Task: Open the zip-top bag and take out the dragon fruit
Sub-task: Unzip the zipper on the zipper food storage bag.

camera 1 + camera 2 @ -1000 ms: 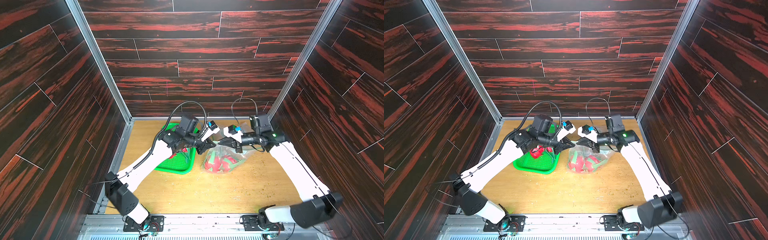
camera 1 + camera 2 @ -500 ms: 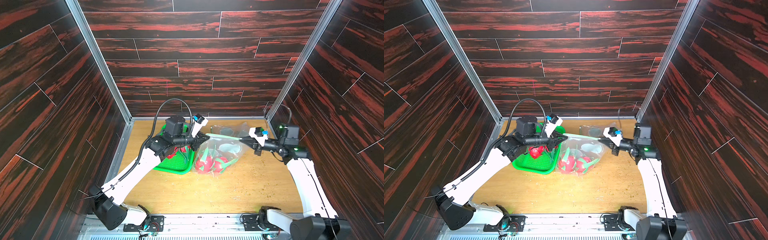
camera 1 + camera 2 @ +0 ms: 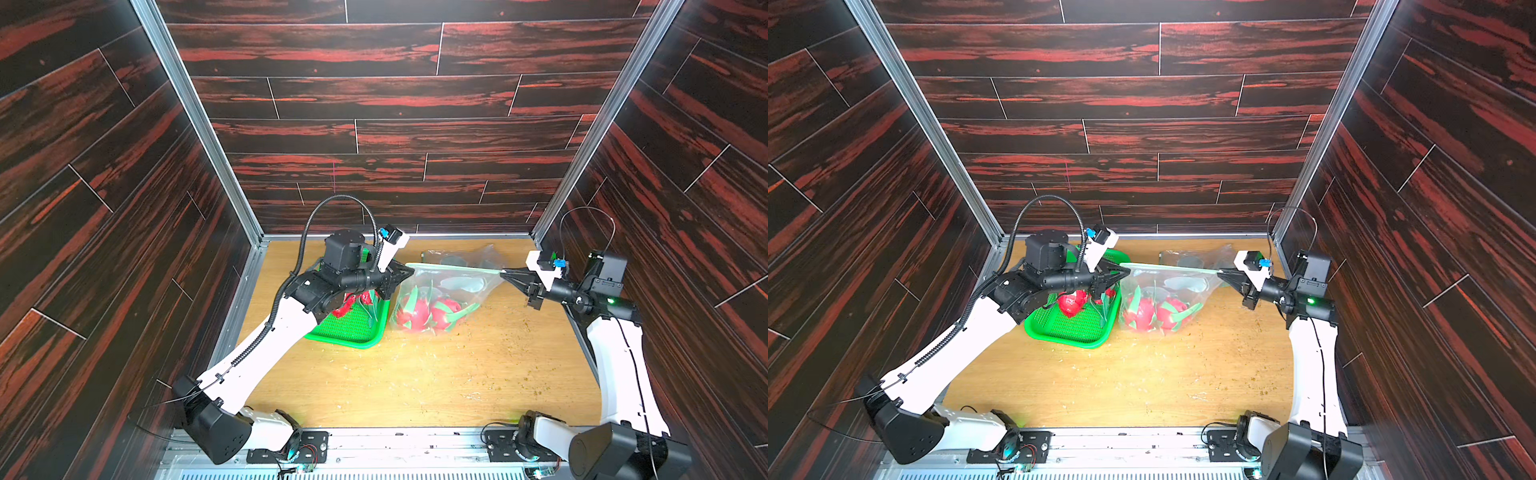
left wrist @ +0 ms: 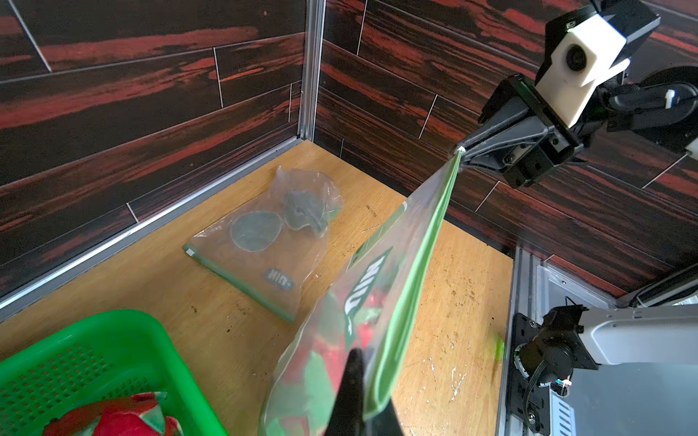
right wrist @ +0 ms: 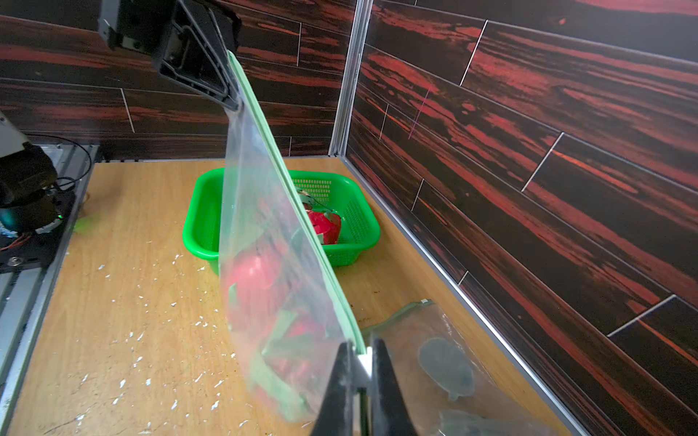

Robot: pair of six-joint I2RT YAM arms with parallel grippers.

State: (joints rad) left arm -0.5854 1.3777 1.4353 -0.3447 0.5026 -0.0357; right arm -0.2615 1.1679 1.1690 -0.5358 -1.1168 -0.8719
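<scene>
Both arms have drawn apart; left gripper [image 3: 409, 272] and right gripper [image 3: 505, 273] each clamped on one end of the bag [image 3: 453, 293], its zip strip [image 3: 457, 268] now taut. Seal appears unopened; two dragon fruit [image 3: 415, 313] inside, at least one in the basket [image 3: 353, 334]

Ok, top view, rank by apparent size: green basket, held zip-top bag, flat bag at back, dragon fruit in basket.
1. The held zip-top bag and the green basket: about alike, basket partly behind the left arm.
2. The flat bag at back, partly hidden.
3. The dragon fruit in basket.
</scene>
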